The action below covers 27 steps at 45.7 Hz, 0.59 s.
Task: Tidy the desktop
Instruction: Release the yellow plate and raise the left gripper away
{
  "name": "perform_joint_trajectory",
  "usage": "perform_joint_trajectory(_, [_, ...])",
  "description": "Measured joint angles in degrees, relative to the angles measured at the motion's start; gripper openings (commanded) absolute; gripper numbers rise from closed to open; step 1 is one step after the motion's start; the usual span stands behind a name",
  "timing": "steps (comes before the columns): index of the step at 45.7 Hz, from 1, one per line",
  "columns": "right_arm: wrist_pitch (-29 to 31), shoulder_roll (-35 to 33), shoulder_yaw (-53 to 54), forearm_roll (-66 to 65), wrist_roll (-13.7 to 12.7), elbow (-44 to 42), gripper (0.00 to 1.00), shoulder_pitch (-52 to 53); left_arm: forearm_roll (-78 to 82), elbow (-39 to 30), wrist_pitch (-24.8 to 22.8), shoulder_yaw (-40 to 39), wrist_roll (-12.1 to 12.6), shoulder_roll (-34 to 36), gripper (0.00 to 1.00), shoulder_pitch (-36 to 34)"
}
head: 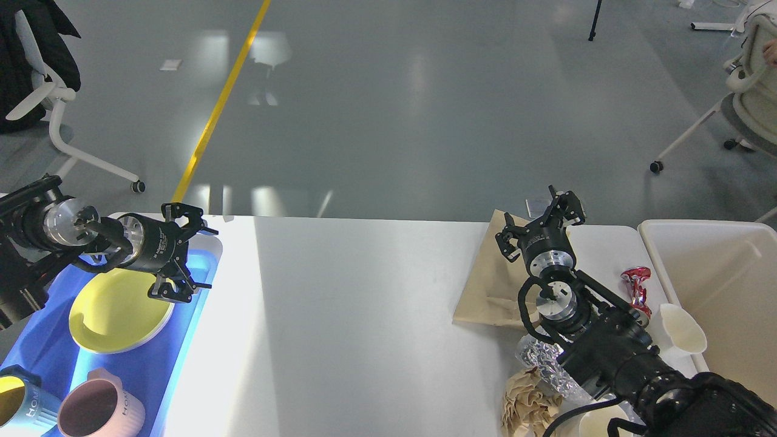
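The white-grey desktop (364,315) spans the view. My left gripper (193,255) is open and empty, hovering over the right rim of the blue tray (200,285), just right of a yellow plate (115,312). My right gripper (540,221) is open and empty above the far edge of a flat brown paper bag (485,285). By my right arm lie a crumpled foil ball (540,358), a crumpled brown paper (528,403), a crushed red can (636,288) and a white cup (683,328).
A pink mug (100,409) and a blue-yellow mug (18,403) stand in the tray's near end. A cream-white bin (716,273) stands at the right of the table. Another white cup (598,422) sits at the near edge. Office chairs stand on the floor beyond.
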Motion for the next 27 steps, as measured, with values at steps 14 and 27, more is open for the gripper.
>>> perform_joint_trajectory(14, [0.02,0.00,0.00,0.01,0.00,0.00,1.00,0.00,0.23,5.89,0.00,-36.21,-0.05,-5.71,0.97,13.06])
perform_joint_trajectory(27, [0.02,0.00,0.00,0.04,0.00,0.00,1.00,0.00,0.22,8.58,0.00,-44.08,-1.26,-7.34,0.97,14.35])
